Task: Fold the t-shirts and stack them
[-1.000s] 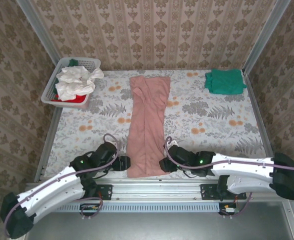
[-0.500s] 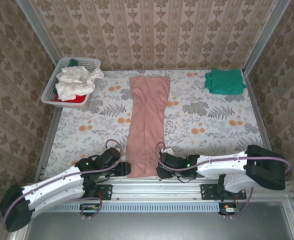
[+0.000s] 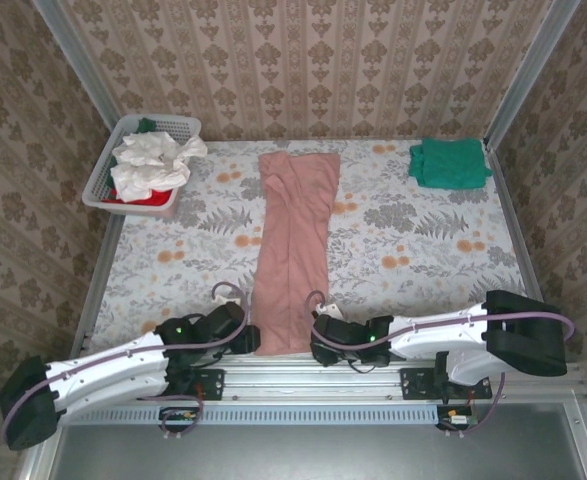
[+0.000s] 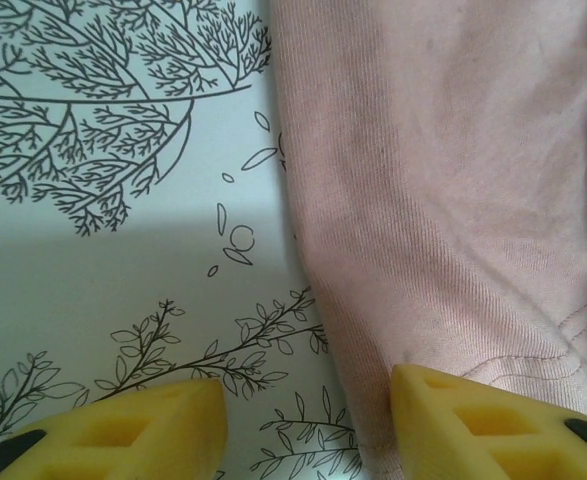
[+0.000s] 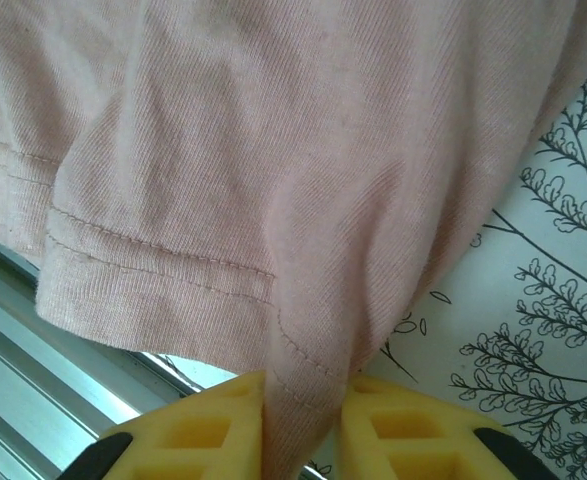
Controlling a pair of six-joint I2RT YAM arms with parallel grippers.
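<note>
The dusty-pink t-shirt (image 3: 293,240) lies folded into a long narrow strip down the middle of the table, its hem at the near edge. My left gripper (image 3: 250,340) is at the hem's left corner. It stands open (image 4: 308,432), one yellow finger (image 4: 478,420) on the pink cloth (image 4: 443,170) and the other on the tablecloth. My right gripper (image 3: 319,346) is at the hem's right corner, shut (image 5: 301,430) on a pinched fold of the pink shirt (image 5: 273,150) beside the stitched hem. A folded teal-green t-shirt (image 3: 449,162) rests at the far right corner.
A white slatted basket (image 3: 103,172) at the far left holds crumpled white shirts (image 3: 153,162) over a red one (image 3: 145,199). The flowered tablecloth (image 3: 413,250) is bare on both sides of the pink strip. A metal rail (image 3: 303,375) runs along the near table edge.
Both grippers have slid toward the near edge, down to the hem corners of the pink shirt. The right arm has folded in closer to the shirt.
</note>
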